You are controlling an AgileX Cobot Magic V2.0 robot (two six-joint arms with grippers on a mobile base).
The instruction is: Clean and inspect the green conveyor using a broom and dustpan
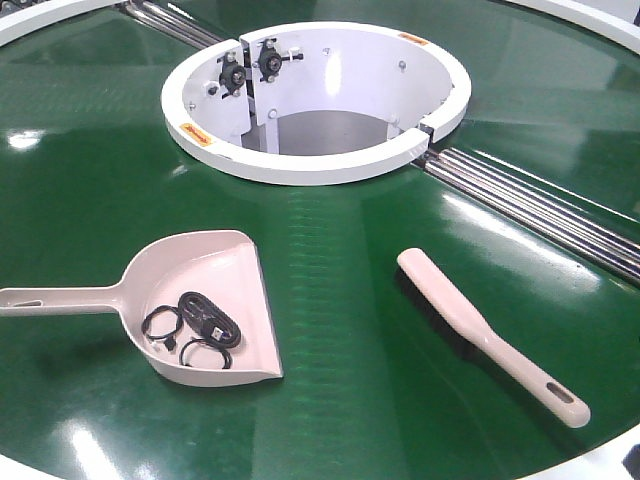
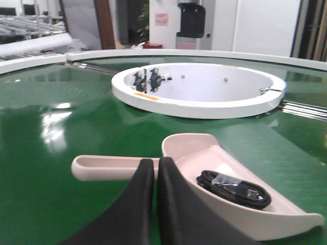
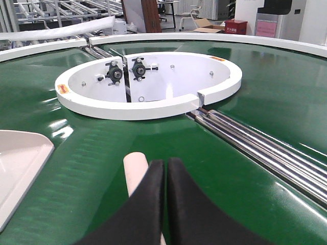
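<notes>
The dustpan (image 1: pixel 205 300) lies left of the white ring (image 1: pixel 315 165), the broom (image 1: pixel 480 330) right. Both the left gripper (image 2: pixel 156 166) and right gripper (image 3: pixel 166 166) are clenched, grasping nothing

I see the glossy dark green conveyor belt (image 1: pixel 330 250) lying flat and curving around its central opening, crossed by silver metal rollers (image 1: pixel 540 205) to the right. Taking the belt as my landmark: the wide, shallow cream-pink plastic dustpan (image 1: pixel 205 300) rests on its near left part, long flat handle pointing left, its mouth facing right. The slim cream-pink plastic broom (image 1: pixel 485 332) lies on the near right part, well apart from the dustpan, its tapered, slotted handle angled toward the near right edge.
</notes>
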